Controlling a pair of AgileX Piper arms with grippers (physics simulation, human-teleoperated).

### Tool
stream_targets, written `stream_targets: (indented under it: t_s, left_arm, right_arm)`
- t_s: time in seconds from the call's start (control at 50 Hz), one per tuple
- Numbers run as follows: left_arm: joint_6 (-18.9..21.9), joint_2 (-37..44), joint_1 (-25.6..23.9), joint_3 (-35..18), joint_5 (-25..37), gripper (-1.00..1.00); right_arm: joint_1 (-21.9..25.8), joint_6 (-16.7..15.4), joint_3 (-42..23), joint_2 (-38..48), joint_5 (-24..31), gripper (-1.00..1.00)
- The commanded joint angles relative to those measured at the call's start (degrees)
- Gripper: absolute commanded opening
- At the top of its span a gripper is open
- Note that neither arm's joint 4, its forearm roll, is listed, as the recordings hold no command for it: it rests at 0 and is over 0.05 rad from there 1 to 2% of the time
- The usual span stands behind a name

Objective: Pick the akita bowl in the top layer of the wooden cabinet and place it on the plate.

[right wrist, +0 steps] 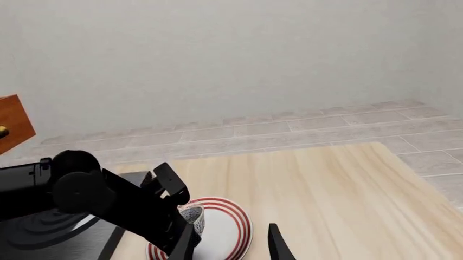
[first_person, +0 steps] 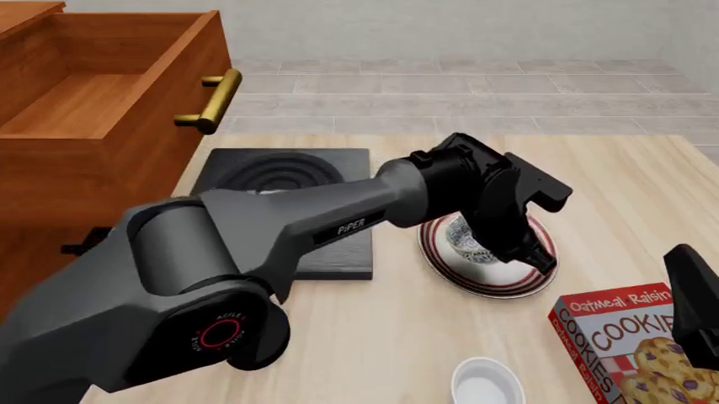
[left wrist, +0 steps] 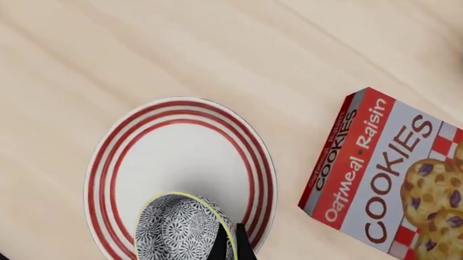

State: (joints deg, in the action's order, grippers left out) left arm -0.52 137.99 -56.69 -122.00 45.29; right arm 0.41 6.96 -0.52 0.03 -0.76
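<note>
The akita bowl (left wrist: pixel 177 230), black-and-white patterned with a yellowish rim, sits low over the left part of the red-ringed white plate (left wrist: pixel 181 146). My left gripper (left wrist: pixel 230 245) is shut on its rim, with one dark finger (left wrist: pixel 235 241) showing against the bowl's side. From the front, the left arm reaches across to the plate (first_person: pixel 511 282) and partly hides the bowl (first_person: pixel 460 240); I cannot tell whether the bowl touches the plate. The wooden cabinet (first_person: pixel 67 185) stands at the left, its top layer (first_person: pixel 101 93) pulled out and empty. My right gripper (right wrist: pixel 231 235) is open, apart from the plate (right wrist: pixel 227 227).
A black stove slab (first_person: pixel 286 181) lies between cabinet and plate. A red oatmeal-raisin cookie box (first_person: pixel 629 345) lies at the front right, close to the right gripper (first_person: pixel 688 282). A plain white small bowl (first_person: pixel 487 385) sits near the front edge.
</note>
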Motion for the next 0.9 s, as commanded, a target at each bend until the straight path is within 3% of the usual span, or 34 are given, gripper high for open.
stream_targets:
  t_s: [0.02,0.76,0.78,0.9]
  left_arm:
    - [-0.7,1.9,-0.4,-1.8,-0.1,-1.00]
    - [-1.2,3.7,-0.7,-3.1,-0.2,-1.00]
    - [-1.3,3.7,-0.8,-3.2,0.0,1.00]
    - [-1.3,3.5,-0.8,-3.2,0.0,1.00]
  right_arm:
    - [0.0,0.1,0.0,0.0,0.0,1.00]
    - [0.0,0.0,0.0,0.0,0.0,1.00]
    - [-0.1,0.1,0.0,0.0,0.0,1.00]
    - [-0.4,0.7,0.0,0.0,0.0,1.00]
